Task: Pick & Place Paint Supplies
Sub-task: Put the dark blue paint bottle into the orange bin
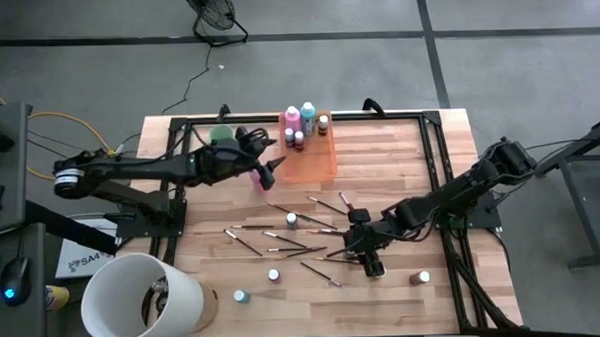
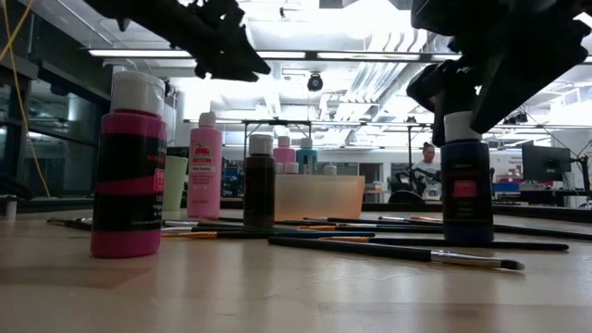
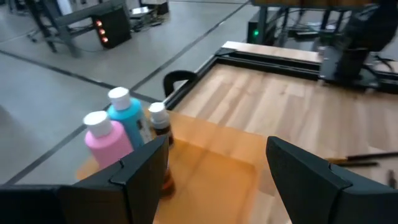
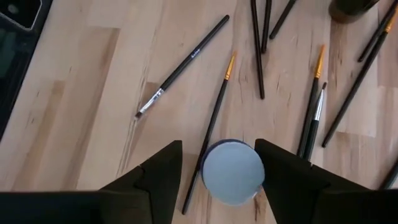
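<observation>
A dark blue paint bottle (image 2: 466,185) with a pale cap stands upright on the table's near right among thin dark-handled brushes (image 4: 189,59). My right gripper (image 1: 369,260) is down over it, part open around its cap. My left gripper (image 3: 216,149) hangs open and holds nothing, above the left edge of the translucent orange tray (image 1: 315,160). A pink bottle (image 1: 257,179) stands on the table just under it. In the tray's far end stand a pink bottle (image 3: 107,140), a teal bottle (image 3: 127,118) and small dark bottles (image 3: 158,121). My right gripper has the bottle's pale cap (image 4: 231,171) between its two fingers, one on each side. The fingers (image 4: 283,180) come slanting down from above. The bottle stands upright with its base on the table.
Loose small bottles (image 1: 274,274) (image 1: 240,296) (image 1: 422,277) (image 1: 292,219) stand on the near half of the table. Brushes lie scattered across the middle (image 1: 282,234). A mint-green cup (image 1: 222,134) stands at the far left, and a white bucket (image 1: 139,299) sits at the near left corner.
</observation>
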